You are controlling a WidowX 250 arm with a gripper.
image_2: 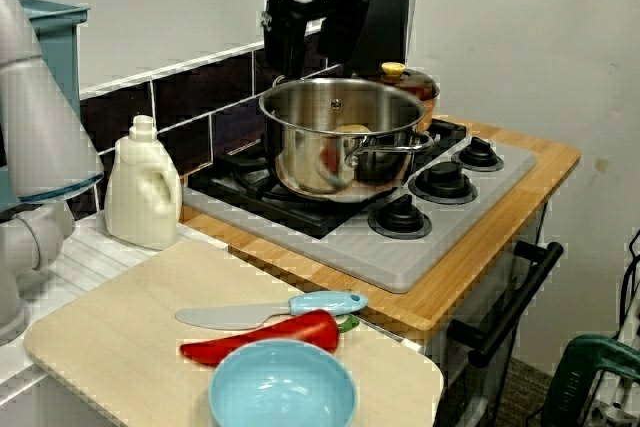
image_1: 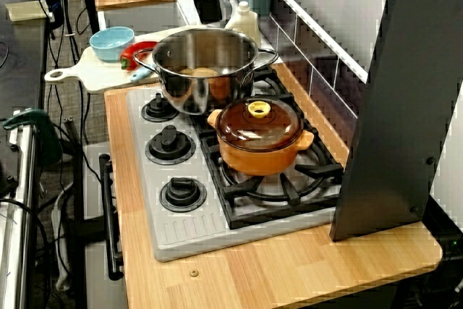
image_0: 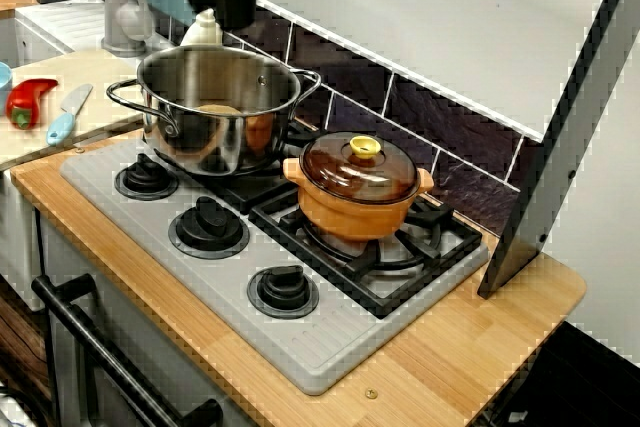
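Grey stove (image_0: 320,345), far-left burner: the steel pot (image_0: 220,112) stands under my gripper (image_0: 232,12), which hovers at its far rim; it is open, not clenched. A careless descent could clip the rim, knocking the pot into the orange casserole (image_0: 358,197).

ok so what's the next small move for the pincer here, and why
Probably lower the pincer straight down a little toward the steel pot. It hangs above the pot's back rim, apart from it, jaws seemingly open and empty, and a pale item lies inside the pot. The lidded orange pot beside it is clear of that path.
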